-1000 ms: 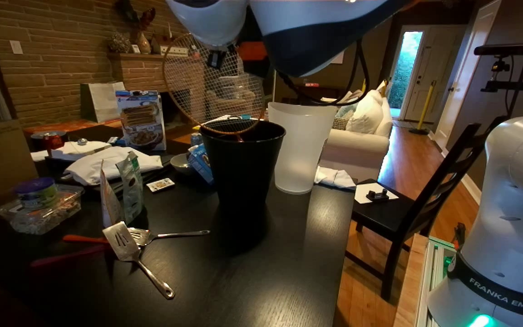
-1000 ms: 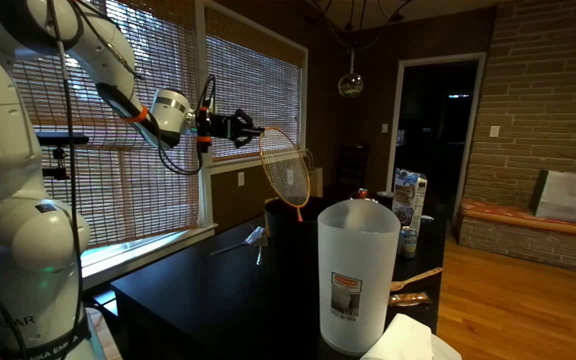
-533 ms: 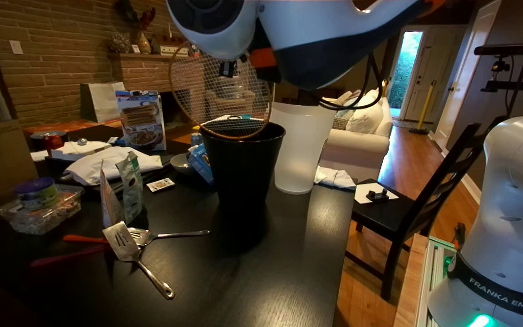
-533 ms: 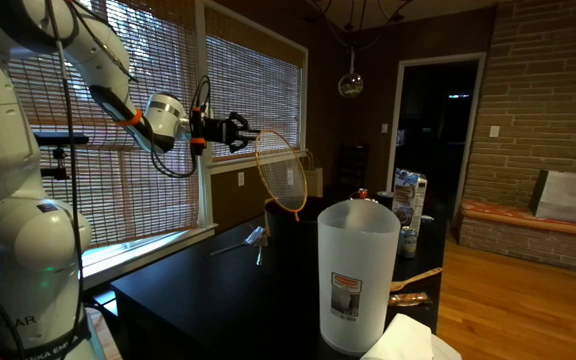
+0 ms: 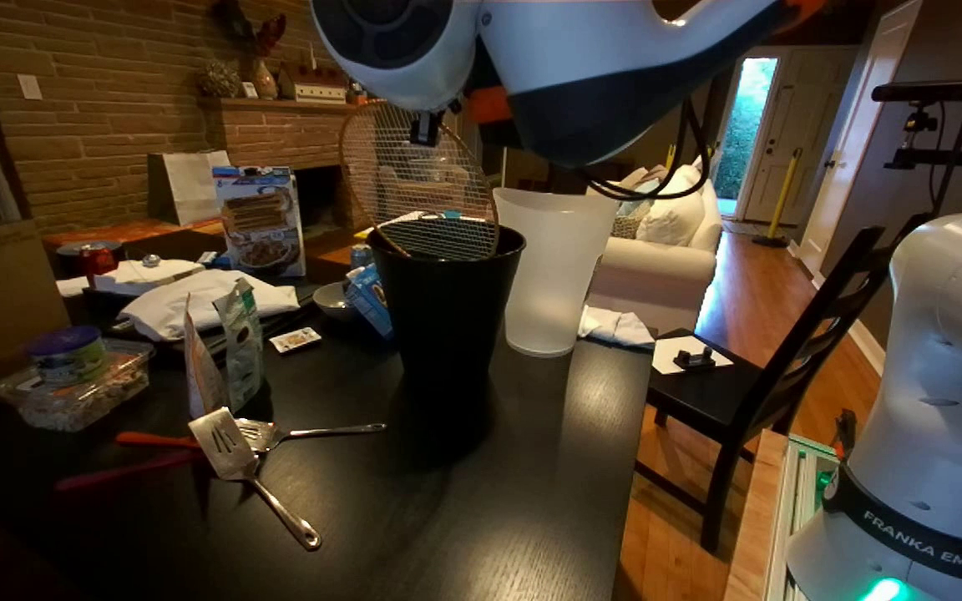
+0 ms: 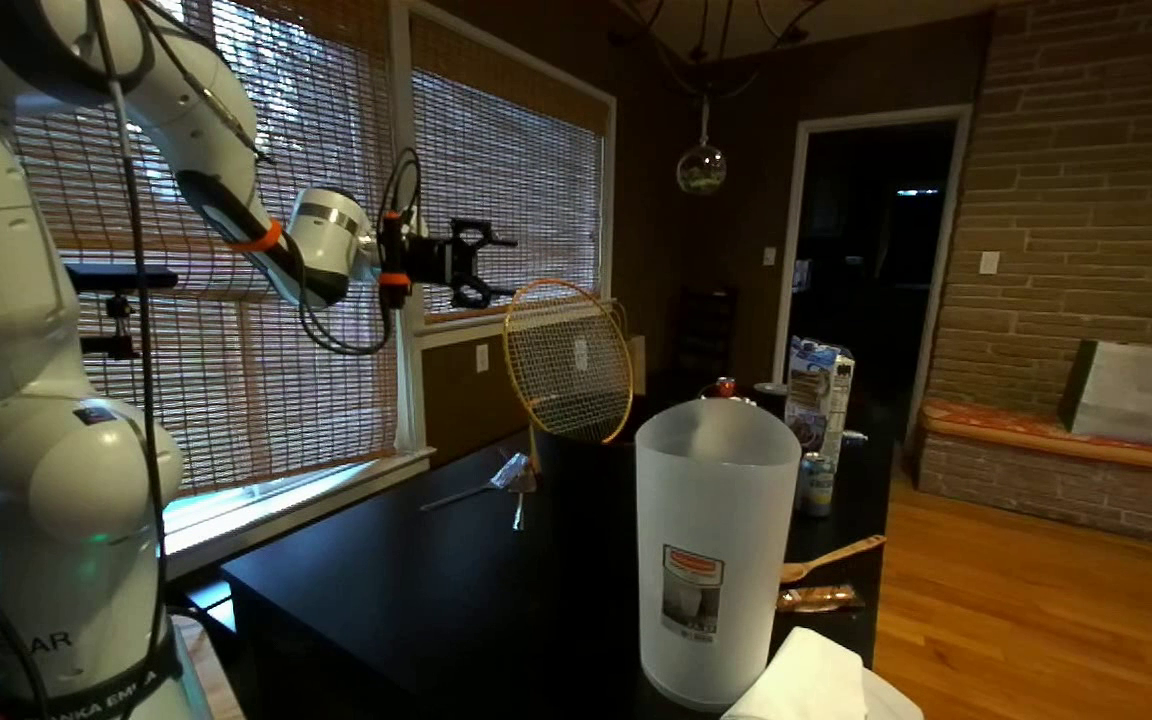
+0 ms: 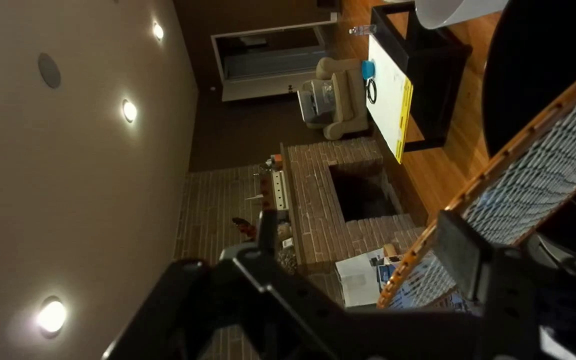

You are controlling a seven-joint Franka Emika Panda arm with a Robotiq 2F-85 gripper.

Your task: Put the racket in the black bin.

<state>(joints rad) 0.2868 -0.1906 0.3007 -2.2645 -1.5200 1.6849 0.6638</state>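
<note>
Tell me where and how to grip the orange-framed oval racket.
Probably by the frame's thin top edge, from above, closing across the flat racket: that edge stands above the tall black plastic bin, which hides the lower end.

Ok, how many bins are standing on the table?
2: the black bin, with the racket rising from it, and the translucent white bin beside it. No third one shows.

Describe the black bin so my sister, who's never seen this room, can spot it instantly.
Find the dark table, then the racket whose netted head sticks up there. It rises from the mouth of the black bin, tall and tapering downward, set apart by colour from the translucent white bin beside it.
</note>
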